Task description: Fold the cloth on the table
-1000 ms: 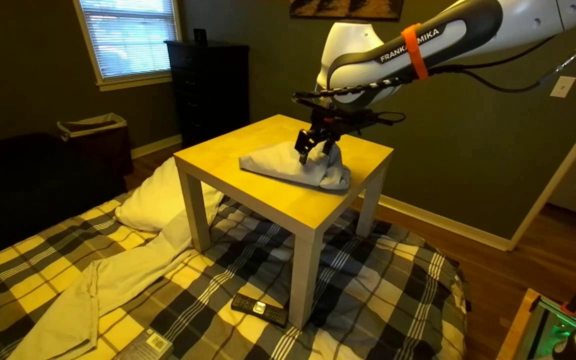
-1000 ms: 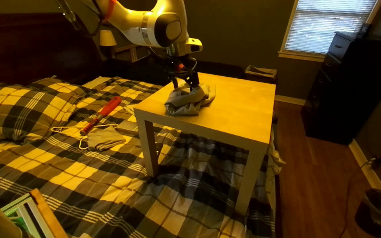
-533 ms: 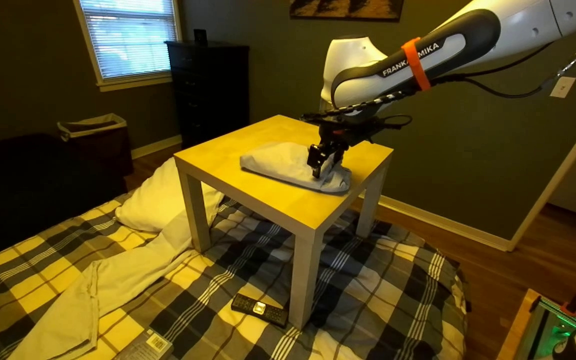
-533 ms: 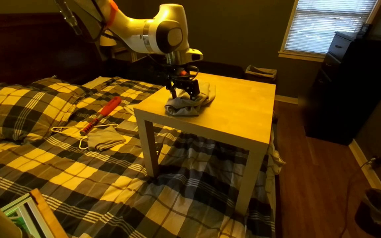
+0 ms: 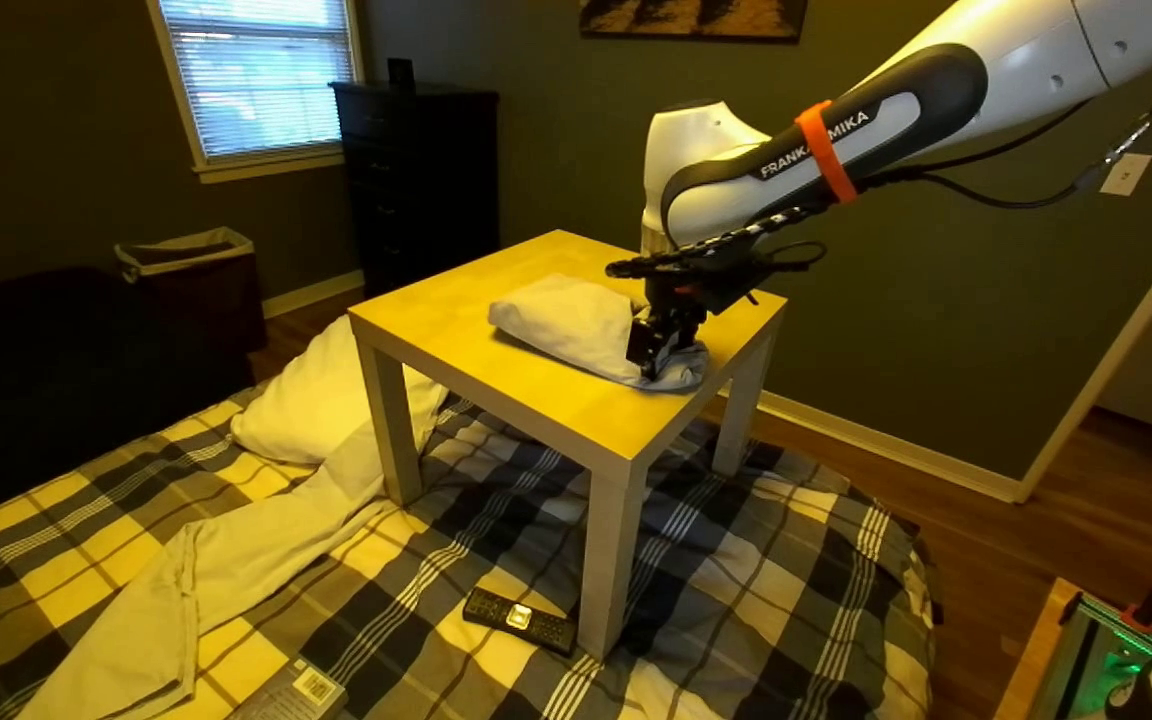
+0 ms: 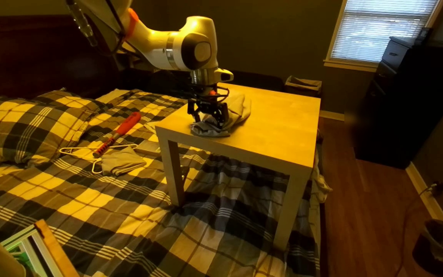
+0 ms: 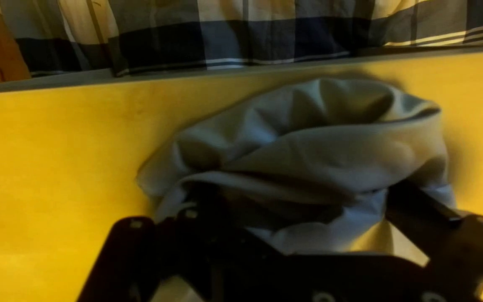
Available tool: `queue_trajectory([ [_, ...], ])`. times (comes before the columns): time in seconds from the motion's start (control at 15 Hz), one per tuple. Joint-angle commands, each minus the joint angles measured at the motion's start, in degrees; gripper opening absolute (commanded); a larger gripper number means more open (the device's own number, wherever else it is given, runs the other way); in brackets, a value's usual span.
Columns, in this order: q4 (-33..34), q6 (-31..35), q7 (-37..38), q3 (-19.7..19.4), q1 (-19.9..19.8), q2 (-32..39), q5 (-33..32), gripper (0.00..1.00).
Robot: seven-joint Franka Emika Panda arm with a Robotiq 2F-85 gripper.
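The cloth (image 5: 566, 320) is a rumpled pale grey-white heap on the table (image 5: 456, 310), near one edge of its light wood top. It also shows in an exterior view (image 6: 240, 108) and, with loose folds, in the wrist view (image 7: 329, 159). My gripper (image 5: 668, 360) points down into the end of the cloth nearest the table's edge. In an exterior view the gripper (image 6: 209, 123) has its fingers apart with cloth between them. In the wrist view the gripper (image 7: 300, 193) is wide open, and its fingertips are partly hidden in the folds.
The table stands on a plaid blanket (image 5: 776, 560). A remote (image 5: 519, 620) lies by a table leg. A white pillow-like fabric (image 5: 311, 400) lies behind. A hanger (image 6: 75, 152), a red tool (image 6: 129, 122) and a folded grey fabric (image 6: 122, 161) lie on the bed.
My gripper has moved down into the cloth and toward the table's near edge, staying open. The end of the cloth under it is pressed flatter, and the cloth has shifted slightly.
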Motion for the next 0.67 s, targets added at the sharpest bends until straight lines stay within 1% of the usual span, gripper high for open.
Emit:
queue_trajectory([
  [0.0, -1.0, 1.4, -0.6, 0.3, -0.2, 0.2, 0.1, 1.0],
  [0.2, 0.1, -0.3, 0.9, 0.4, 0.4, -2.8, -0.7, 1.0],
  [0.33, 1.0, -1.0, 0.9, 0.8, 0.4, -5.4, 0.5, 1.0],
  [0.47, 2.5, -0.7, 1.0, 1.3, 0.4, -7.0, 1.5, 1.0],
  [0.6, 4.3, 0.2, 1.7, 1.8, 0.8, -7.3, 0.6, 1.0],
])
